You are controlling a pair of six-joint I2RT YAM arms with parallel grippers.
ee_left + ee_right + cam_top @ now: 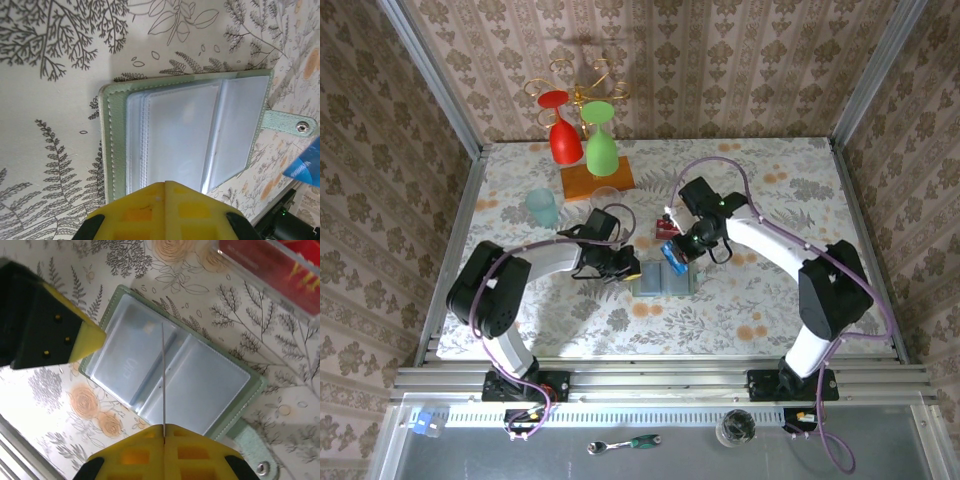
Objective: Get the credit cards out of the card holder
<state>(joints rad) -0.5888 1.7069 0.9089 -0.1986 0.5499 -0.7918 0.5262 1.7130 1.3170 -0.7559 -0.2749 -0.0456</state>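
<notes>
Walls on three sides were papered in a beige-brown damask, with bare aluminium posts at the rear corners. The table carried a pale cloth printed with grey ferns and orange flowers, evenly lit; an aluminium rail ran along its near edge.

Holder cover: pale sage-green folding card holder, matt leather-like skin, stitched rim.
Pockets: clear plastic sleeves, smooth, glossy.
Snap: round metal stud, shiny.
Card: thin blue credit card, glossy plastic.
Tool pads: yellow pads of the left tool, matt plastic.
Desk: floral-printed desk cover, matt.
</notes>
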